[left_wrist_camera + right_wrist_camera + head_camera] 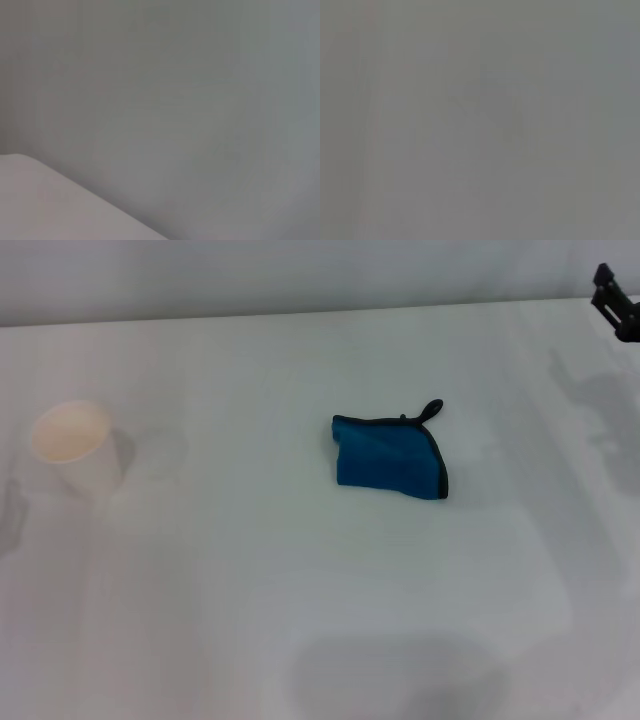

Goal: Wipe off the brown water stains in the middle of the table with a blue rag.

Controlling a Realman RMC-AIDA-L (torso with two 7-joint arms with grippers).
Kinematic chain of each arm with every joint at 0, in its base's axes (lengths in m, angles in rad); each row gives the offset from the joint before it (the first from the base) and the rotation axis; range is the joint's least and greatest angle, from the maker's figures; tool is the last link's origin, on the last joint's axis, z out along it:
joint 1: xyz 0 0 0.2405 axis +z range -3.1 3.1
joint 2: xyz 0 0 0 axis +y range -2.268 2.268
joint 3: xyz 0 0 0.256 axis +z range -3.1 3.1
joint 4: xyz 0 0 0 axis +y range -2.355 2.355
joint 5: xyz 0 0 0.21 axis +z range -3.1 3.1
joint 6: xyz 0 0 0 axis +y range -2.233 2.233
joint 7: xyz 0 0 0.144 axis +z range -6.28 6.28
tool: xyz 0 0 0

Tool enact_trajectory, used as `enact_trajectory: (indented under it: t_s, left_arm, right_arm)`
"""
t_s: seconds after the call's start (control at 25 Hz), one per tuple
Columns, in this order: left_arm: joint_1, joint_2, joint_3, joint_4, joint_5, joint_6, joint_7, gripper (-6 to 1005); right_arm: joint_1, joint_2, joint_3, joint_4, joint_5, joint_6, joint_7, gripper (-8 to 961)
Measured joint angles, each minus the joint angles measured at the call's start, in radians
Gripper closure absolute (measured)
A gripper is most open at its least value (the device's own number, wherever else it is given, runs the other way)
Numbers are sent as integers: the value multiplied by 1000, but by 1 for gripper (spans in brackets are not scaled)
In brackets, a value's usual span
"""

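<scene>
The blue rag (390, 455) lies folded and slightly crumpled on the white table (300, 620), near the middle, with its black loop pointing to the far side. No brown water stain shows anywhere on the table around the rag. A dark part of my right gripper (615, 300) shows at the far right edge of the head view, far from the rag and holding nothing that I can see. My left gripper is out of view. Both wrist views show only plain grey with none of the task's things.
A cream paper cup (75, 445) stands upright at the left side of the table, well apart from the rag. The table's far edge runs along the top of the head view against a grey wall.
</scene>
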Motion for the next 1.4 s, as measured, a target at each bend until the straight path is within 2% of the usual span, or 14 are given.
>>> enact_trajectory:
  t_s: [0.2, 0.44, 0.92, 1.16, 1.4]
  left_arm:
    - [-41, 5, 0, -14, -58, -44, 3, 111]
    - [-77, 7, 1, -37, -66, -49, -5, 112]
    - [-62, 4, 9, -28, -59, -52, -18, 112]
    - [-46, 2, 9, -27, -59, -51, -61, 112]
    - [-65, 2, 4, -26, -61, -62, -52, 112]
  right_arm:
    - [10, -1, -4, 0, -2, 18, -2, 105]
    - [3, 4, 1, 4, 4, 13, -2, 106]
    - [-3, 11, -7, 17, 6, 5, 5, 107]
    - [-8, 11, -7, 57, 5, -53, 5, 108]
    - [-15, 11, 1, 103, 6, -110, 5, 109]
